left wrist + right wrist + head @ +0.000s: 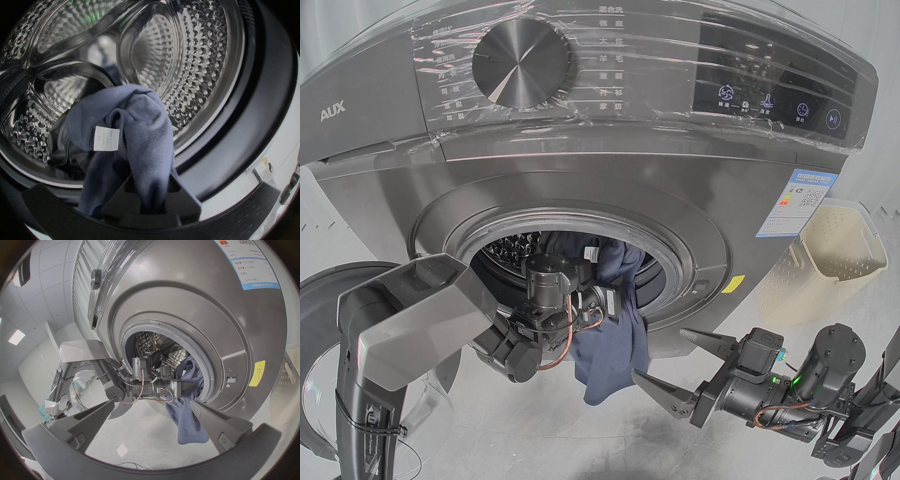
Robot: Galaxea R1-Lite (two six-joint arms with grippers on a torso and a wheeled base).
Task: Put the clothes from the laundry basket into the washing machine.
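Your left claw (151, 187) is closed on the navy garment (609, 356), pinching a fold of cloth between its fingers just at the mouth of the washing machine (675, 187). The grip sits near the collar end, judging by the white label beside it. This places the bunched upper part past the door-opening rim (681, 262) and inside the drum (193, 62).

The rest of the garment drapes over the lower edge of the rim and hangs outside, above the floor (550, 425). Its long axis runs roughly vertical. The collar end points into the drum and the free end points down at the floor.

Your right claw (659, 353) is spread wide and holds nothing. It sits low, in front of the machine's right lower corner, near the hanging end. This position suits it to lift the hanging tail.

The laundry basket (831, 262) leans beside the machine's right side.
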